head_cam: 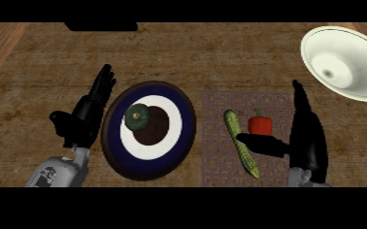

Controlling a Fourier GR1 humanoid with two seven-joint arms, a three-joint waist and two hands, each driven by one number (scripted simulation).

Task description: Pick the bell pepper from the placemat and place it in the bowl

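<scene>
A red bell pepper [260, 124] with a green stem stands on the patterned placemat [215, 106], right of a long green cucumber [241, 143]. My right hand [307, 136] is open just right of the pepper, fingers straight and pointing away, thumb stretched left under the pepper's near side. The white bowl [337, 60] sits at the far right, beyond the hand. My left hand [86, 114] rests open at the left, fingers up.
A dark blue plate [114, 140] with a white ring and dark centre lies left of the placemat, with a dark green round vegetable [136, 116] on it. A black object [100, 26] sits at the counter's far edge.
</scene>
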